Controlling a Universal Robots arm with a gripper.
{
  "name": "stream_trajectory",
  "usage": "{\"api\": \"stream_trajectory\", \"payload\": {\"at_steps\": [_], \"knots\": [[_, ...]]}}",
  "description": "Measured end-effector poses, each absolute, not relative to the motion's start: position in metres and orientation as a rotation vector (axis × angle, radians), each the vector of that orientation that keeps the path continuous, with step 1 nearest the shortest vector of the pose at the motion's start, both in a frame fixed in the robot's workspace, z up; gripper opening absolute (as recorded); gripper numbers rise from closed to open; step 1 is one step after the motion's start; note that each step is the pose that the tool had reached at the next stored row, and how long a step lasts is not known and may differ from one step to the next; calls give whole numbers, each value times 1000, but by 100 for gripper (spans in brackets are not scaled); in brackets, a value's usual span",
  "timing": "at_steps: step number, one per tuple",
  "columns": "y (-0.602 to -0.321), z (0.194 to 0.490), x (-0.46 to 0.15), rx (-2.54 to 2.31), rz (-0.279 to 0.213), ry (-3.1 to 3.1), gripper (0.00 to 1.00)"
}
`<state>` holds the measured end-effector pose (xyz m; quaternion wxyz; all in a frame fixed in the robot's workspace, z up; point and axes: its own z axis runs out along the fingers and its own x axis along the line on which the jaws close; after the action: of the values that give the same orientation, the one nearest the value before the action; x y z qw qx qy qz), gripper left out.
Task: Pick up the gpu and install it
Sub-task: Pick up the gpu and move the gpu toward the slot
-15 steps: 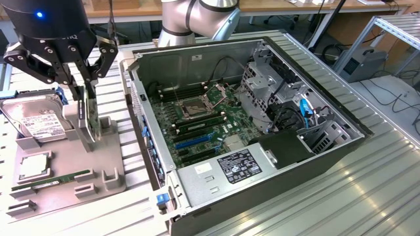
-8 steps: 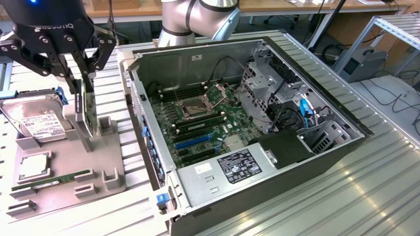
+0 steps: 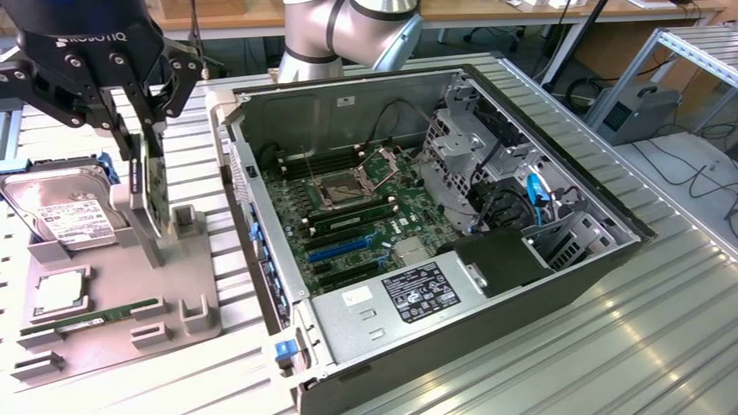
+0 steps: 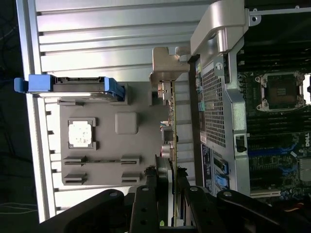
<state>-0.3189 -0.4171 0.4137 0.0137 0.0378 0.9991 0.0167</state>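
Claw over thin upright gpu, grey moulded tray

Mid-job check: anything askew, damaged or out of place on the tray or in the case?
Nothing stands out. The gpu hangs upright above the tray, with the end effector at its top edge. The drive and memory stick lie seated in their tray slots; the open case looks orderly.

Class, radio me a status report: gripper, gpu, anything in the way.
The gripper shut on the gpu. Card upright above the gray holder, already lifted. The hard drive lies beside it.
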Motion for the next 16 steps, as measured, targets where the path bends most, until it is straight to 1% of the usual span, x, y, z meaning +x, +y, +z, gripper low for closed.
{"api": "stream_trajectory", "payload": {"at_steps": [16], "knots": [[-417, 427, -319, 118, 52, 3112, 27]]}}
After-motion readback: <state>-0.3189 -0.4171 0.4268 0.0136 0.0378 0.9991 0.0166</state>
